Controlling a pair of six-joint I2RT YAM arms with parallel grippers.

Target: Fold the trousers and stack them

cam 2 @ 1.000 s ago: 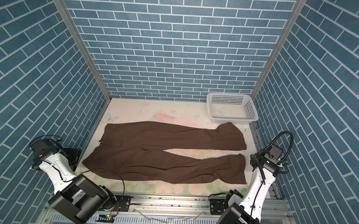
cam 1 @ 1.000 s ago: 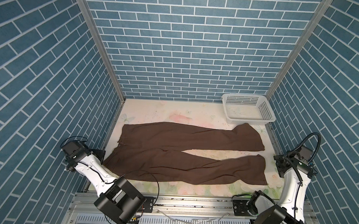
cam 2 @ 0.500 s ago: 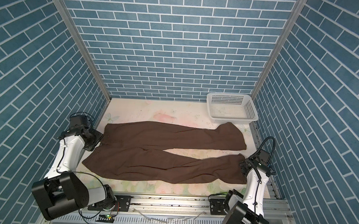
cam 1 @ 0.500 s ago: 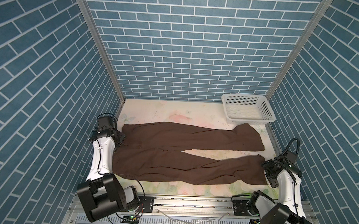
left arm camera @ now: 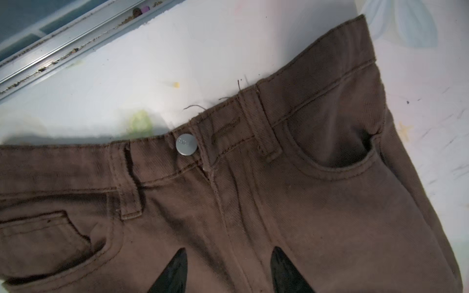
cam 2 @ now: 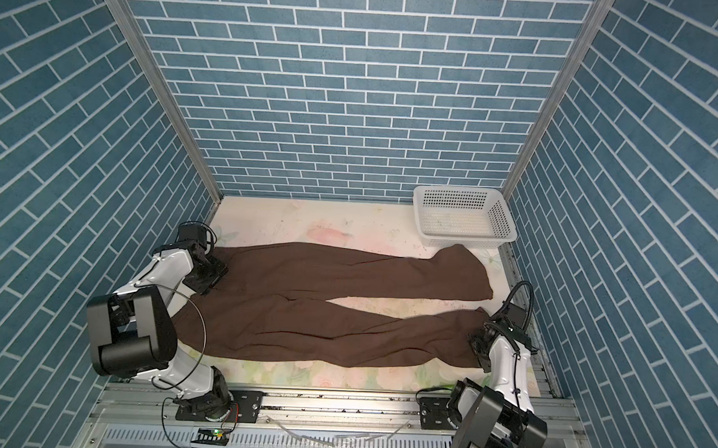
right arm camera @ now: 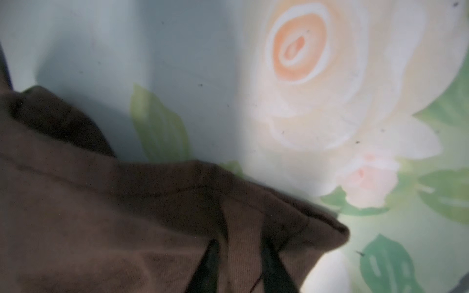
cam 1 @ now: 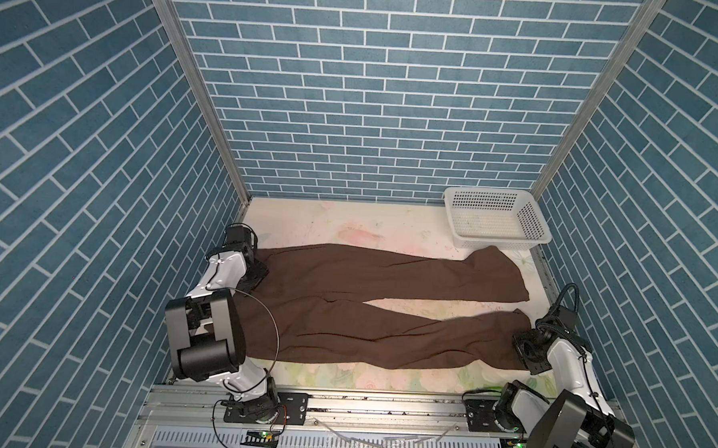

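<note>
Two grippers work opposite ends of the trousers [cam 1: 344, 328], spread flat across the lower middle of both top views, likely readying a fold; right gripper [right arm camera: 239, 266] clamps a hem [right arm camera: 279, 210] ridge, lower right; left gripper [left arm camera: 228, 269] sits parted above the fly [left arm camera: 220, 203], grasping nothing. Top views hide the jaws; left contact with cloth unclear.

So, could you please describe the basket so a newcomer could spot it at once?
Start at the floral table between the blue brick walls. In its far right corner, just beyond the trousers, sits the basket. It alone is white perforated plastic.
</note>
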